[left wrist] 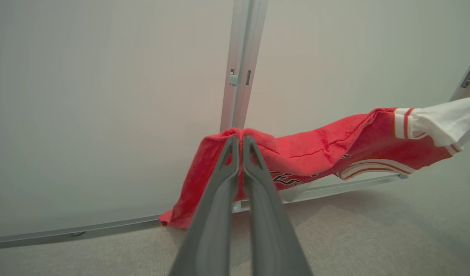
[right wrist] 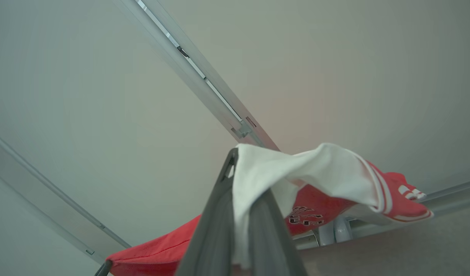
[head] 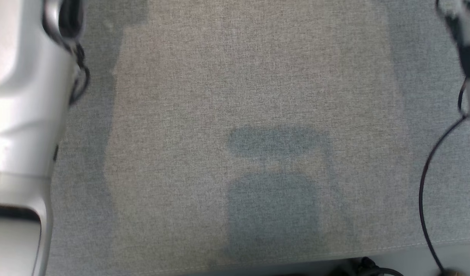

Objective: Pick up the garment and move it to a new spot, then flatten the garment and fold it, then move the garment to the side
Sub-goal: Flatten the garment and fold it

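Note:
The garment [left wrist: 326, 149] is a red top with white, red-striped sleeves and dark lettering. It hangs stretched in the air between my two grippers, above the grey cloth surface [left wrist: 353, 237]. In the left wrist view my left gripper [left wrist: 240, 138] is shut on a red edge of it. In the right wrist view my right gripper [right wrist: 244, 168] is shut on a white sleeve [right wrist: 326, 168], which drapes over one finger. From there the red body [right wrist: 319, 216] sags away toward the lower left. In the head view my pale left forearm [head: 24, 115] is at the left edge and my right arm [head: 468, 57] at the upper right.
The head view looks down on the grey cloth-covered table [head: 238, 96], whose front edge [head: 334, 255] runs along the bottom. A black cable [head: 430, 172] hangs by my right arm. Pale wall panels with an aluminium post [left wrist: 242, 57] and a base rail [left wrist: 104, 226] stand behind the garment.

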